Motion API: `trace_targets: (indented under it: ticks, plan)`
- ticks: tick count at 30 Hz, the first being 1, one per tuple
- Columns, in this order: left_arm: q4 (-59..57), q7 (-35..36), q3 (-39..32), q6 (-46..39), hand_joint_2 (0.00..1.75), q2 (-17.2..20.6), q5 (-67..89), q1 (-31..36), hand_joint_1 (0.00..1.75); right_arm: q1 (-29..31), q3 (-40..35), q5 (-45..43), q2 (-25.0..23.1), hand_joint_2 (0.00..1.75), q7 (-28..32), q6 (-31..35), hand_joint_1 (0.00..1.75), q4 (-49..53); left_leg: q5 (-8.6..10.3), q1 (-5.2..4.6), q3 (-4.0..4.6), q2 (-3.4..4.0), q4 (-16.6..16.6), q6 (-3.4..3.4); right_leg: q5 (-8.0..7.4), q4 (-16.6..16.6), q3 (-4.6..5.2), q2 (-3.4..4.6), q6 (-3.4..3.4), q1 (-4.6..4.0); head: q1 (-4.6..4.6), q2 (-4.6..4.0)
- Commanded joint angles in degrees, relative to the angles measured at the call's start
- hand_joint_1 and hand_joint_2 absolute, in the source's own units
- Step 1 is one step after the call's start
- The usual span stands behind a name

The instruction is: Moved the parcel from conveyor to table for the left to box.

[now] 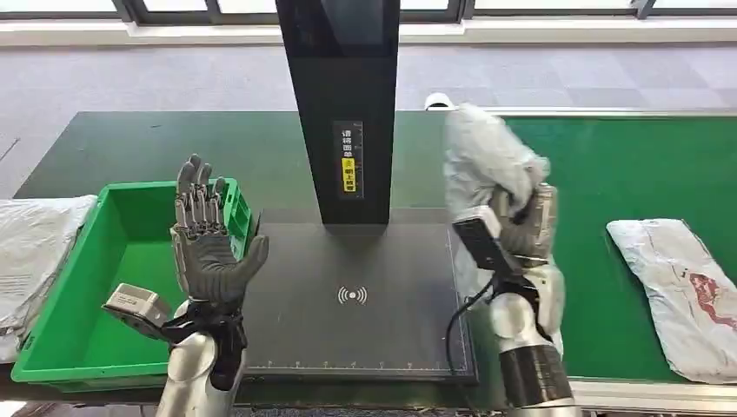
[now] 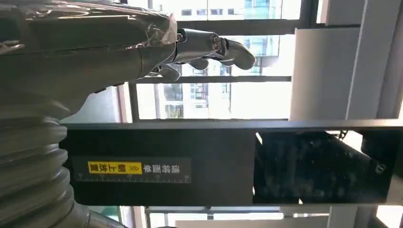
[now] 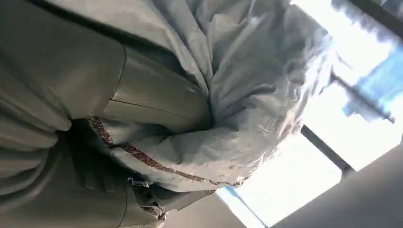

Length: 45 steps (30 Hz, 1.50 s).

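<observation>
Head view has the right hand gripping a crumpled grey plastic parcel right of the black scanner post, while the left hand, fingers spread, holds nothing left of it.

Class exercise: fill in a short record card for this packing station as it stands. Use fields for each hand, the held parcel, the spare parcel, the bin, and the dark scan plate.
left hand: raised, palm open, fingers spread, holding nothing
right hand: lifted, gripping a crumpled grey parcel
held parcel: off the belt, above the right edge of the scan plate
spare parcel: lying flat on the green conveyor, red marking showing
green bin: at the left, nothing visible inside
scan plate: dark, bare, wireless symbol at centre
</observation>
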<state>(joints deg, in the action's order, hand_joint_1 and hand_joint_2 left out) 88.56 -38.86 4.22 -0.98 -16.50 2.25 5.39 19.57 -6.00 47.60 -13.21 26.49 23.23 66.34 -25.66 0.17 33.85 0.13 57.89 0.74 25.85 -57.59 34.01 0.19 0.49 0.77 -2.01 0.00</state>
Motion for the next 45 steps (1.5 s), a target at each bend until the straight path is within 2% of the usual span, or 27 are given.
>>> trace_targets:
  ticks: [1, 9, 11, 18, 28, 29, 30, 35, 39, 43, 44, 45]
  plan:
    - [-5.12, 0.22, 1.14, -0.07, 1.75, -0.27, -1.01, 3.26, 0.0, 8.95, -13.55, -4.97, -2.36, 1.75, 1.34, 0.03, 1.75, -26.69, 0.0, 0.05, -0.07, -0.06, -0.03, 0.02, -0.01, 0.04, -0.09, -0.05, -0.04, -0.08, 0.0, 0.02]
    - [-5.16, 0.23, 1.1, -0.08, 1.75, -0.18, -1.01, 3.31, 0.0, 9.21, -13.57, -5.09, -2.04, 1.75, 1.37, -0.11, 1.75, -26.68, 0.04, 0.06, 0.04, -0.17, -0.02, 0.04, -0.02, 0.02, -0.03, -0.13, -0.02, 0.0, 0.0, 0.0]
    - [-5.5, 0.4, 1.27, -0.42, 1.75, -0.12, -1.05, 3.6, 0.0, 8.96, -13.66, -6.79, -2.11, 1.75, 1.41, -2.12, 1.75, -26.22, 0.03, 0.07, 0.05, -0.14, -0.01, 0.04, -0.02, 0.01, -0.01, -0.1, -0.02, 0.02, 0.0, 0.0]
    - [-6.3, -0.16, 2.19, -1.31, 1.75, 0.31, -1.43, 4.45, 0.0, 10.91, -15.35, -7.59, -3.87, 1.75, 1.94, -4.25, 1.75, -32.73, 0.01, 0.07, 0.01, -0.12, -0.03, 0.02, -0.04, 0.04, -0.02, -0.08, -0.05, 0.01, 0.0, 0.0]
    - [-5.97, -0.05, 1.96, -1.31, 1.75, 0.26, -1.54, 4.39, 0.0, 11.06, -15.36, -7.85, -3.78, 1.75, 2.13, -4.43, 1.75, -32.78, 0.02, 0.08, -0.04, -0.14, -0.05, 0.0, -0.06, 0.09, -0.08, -0.12, -0.08, -0.05, 0.0, 0.0]
    - [-6.4, 0.13, 2.25, -0.27, 1.75, 0.4, -1.71, 4.81, 0.0, 12.44, -15.28, -16.27, -4.35, 1.75, 7.12, -18.83, 1.75, -36.48, 0.02, 0.06, 0.0, -0.13, -0.04, 0.0, -0.06, 0.06, -0.04, -0.12, -0.08, -0.02, 0.0, 0.0]
    - [-7.28, 0.14, 2.26, -0.15, 1.75, 0.24, -1.69, 5.43, 0.0, 12.27, -15.65, -18.69, -5.09, 1.75, 9.81, -27.35, 1.75, -38.63, 0.03, 0.09, -0.05, -0.14, -0.06, 0.0, -0.07, 0.11, -0.1, -0.13, -0.08, -0.05, 0.0, 0.0]
    - [-7.79, 0.12, 2.21, -0.2, 1.75, 0.32, -1.69, 5.67, 0.0, 12.74, -15.75, -19.42, -5.49, 1.75, 10.73, -27.39, 1.75, -40.02, 0.03, 0.1, -0.07, 0.05, -0.08, 0.03, -0.09, 0.11, -0.06, 0.04, -0.1, -0.05, 0.0, 0.0]
    - [-7.39, -0.01, 2.5, -0.27, 1.75, 0.42, -1.51, 5.31, 0.0, 14.06, -15.54, -20.96, -5.25, 1.75, 10.56, -26.54, 1.75, -41.49, 0.05, 0.09, 0.03, -0.24, -0.04, 0.01, -0.05, 0.1, -0.06, -0.21, -0.09, -0.06, 0.0, 0.0]
    - [-7.39, -0.01, 2.51, -0.27, 1.75, 0.41, -1.51, 5.3, 0.0, 14.09, -15.53, -20.96, -5.16, 1.75, 10.56, -26.54, 1.75, -41.49, 0.04, 0.04, 0.04, -0.2, -0.04, 0.01, -0.05, 0.06, -0.02, -0.13, -0.06, 0.02, 0.0, 0.0]
    - [-7.4, -0.06, 2.6, -0.32, 1.75, 0.46, -1.49, 5.28, 0.0, 13.98, -15.38, -21.28, -5.18, 1.75, 10.53, -26.22, 0.59, -41.48, 0.05, 0.08, 0.01, -0.23, -0.07, 0.01, -0.06, 0.11, -0.09, -0.17, -0.08, 0.0, -0.02, 0.02]
    - [-7.44, -0.16, 2.56, -0.46, 1.75, 0.48, -1.46, 5.26, 0.0, 13.96, -15.3, -21.48, -5.18, 1.75, 10.44, -25.76, 0.0, -41.53, 0.04, 0.07, 0.08, -0.22, -0.01, 0.03, -0.04, 0.03, -0.01, -0.16, -0.08, 0.01, -0.02, 0.0]
